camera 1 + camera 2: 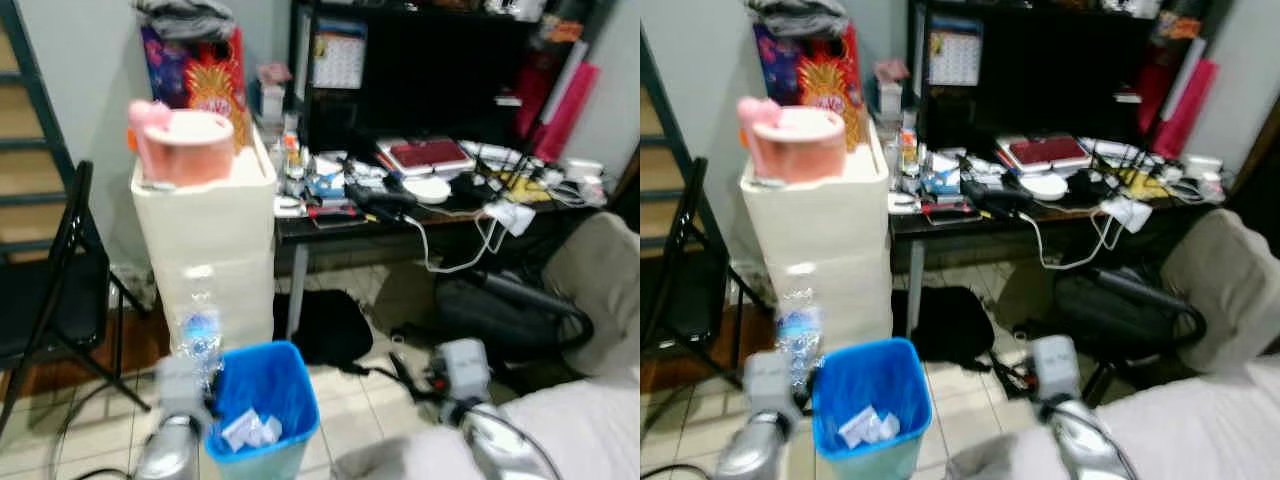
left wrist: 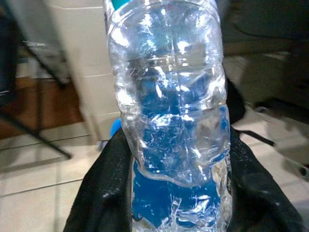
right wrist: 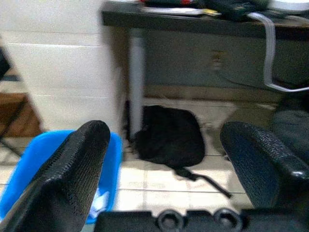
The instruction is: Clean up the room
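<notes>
Holding a crumpled clear plastic bottle (image 2: 174,125) upright between its two black fingers (image 2: 104,193), the left gripper (image 1: 190,375) sits just beside the near-left edge of the blue bin (image 1: 262,385), the bottle rising in front of the white drawer unit (image 1: 205,240). From the wrist camera the fingers press against both sides of the bottle's lower body, so the grip looks firm. The right gripper (image 3: 174,159) hangs with its fingers spread wide and nothing between them, low over the tiled floor, facing the black bag (image 3: 169,137) that lies under the desk (image 1: 400,225).

As for progress, the bin already has some crumpled white paper (image 1: 250,430) in it, so some tidying appears done, and the bottle seems one short move from joining it (it is beside the bin, not yet over the opening). Plenty looks left: the desk is crowded with cables, a red book, a white dish and small clutter, a pink jug (image 1: 180,140) stands on the drawer unit, and the black bag is on the floor. I would judge the room as only at an early stage of being cleaned
</notes>
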Robot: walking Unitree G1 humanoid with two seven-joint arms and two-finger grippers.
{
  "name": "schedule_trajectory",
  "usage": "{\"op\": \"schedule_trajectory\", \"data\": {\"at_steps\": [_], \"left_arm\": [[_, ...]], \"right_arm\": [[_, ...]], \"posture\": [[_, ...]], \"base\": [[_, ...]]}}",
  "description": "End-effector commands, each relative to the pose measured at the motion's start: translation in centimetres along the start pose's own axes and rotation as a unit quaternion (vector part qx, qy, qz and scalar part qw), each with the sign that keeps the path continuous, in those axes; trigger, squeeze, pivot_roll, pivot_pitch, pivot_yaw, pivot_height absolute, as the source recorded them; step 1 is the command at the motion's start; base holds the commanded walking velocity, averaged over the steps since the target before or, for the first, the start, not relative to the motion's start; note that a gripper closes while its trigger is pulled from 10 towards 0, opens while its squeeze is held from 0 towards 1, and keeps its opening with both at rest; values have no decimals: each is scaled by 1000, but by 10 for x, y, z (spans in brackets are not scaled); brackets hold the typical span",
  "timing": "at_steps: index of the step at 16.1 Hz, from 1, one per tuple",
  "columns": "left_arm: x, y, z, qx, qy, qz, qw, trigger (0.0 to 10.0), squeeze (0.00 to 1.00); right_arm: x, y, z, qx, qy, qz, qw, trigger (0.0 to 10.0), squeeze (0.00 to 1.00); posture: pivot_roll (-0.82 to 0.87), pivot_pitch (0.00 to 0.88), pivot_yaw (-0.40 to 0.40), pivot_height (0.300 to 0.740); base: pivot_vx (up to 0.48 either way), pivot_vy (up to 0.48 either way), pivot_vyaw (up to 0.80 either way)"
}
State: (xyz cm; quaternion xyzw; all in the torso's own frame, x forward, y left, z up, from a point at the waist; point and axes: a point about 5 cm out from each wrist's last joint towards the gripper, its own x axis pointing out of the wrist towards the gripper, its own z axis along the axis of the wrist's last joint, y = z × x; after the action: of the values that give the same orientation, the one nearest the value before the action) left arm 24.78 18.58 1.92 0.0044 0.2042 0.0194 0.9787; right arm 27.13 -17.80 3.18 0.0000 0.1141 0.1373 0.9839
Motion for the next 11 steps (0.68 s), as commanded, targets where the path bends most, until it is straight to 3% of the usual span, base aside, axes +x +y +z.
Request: {"op": "schedule_trajectory", "data": {"at_steps": [1, 5, 8, 10, 11], "left_arm": [[4, 9, 11, 11, -18, 9, 1000, 10000, 0], [7, 16, 10, 37, -22, 11, 999, 10000, 0], [10, 7, 5, 66, -8, -18, 998, 10000, 0], [14, 2, 4, 62, -2, -44, 997, 10000, 0], [15, 0, 1, 45, 11, -61, 997, 10000, 1000]], "right_arm": [[4, 4, 5, -3, -8, 5, 1000, 10000, 0], [1, 3, 4, -2, -9, 2, 1000, 10000, 0], [-1, 2, 3, -1, -7, 0, 1000, 10000, 0], [-1, 3, 2, -2, -5, 1, 1000, 10000, 0], [-1, 3, 2, -3, -4, 2, 1000, 10000, 0]], "posture": [[111, 0, -98, 740], [99, 2, -92, 740], [94, 4, -93, 740], [93, 2, -92, 740], [91, 2, -91, 740]], "base": [[446, 0, 0], [447, 0, 0], [412, 0, 0], [0, 0, 0], [0, 0, 0]]}}
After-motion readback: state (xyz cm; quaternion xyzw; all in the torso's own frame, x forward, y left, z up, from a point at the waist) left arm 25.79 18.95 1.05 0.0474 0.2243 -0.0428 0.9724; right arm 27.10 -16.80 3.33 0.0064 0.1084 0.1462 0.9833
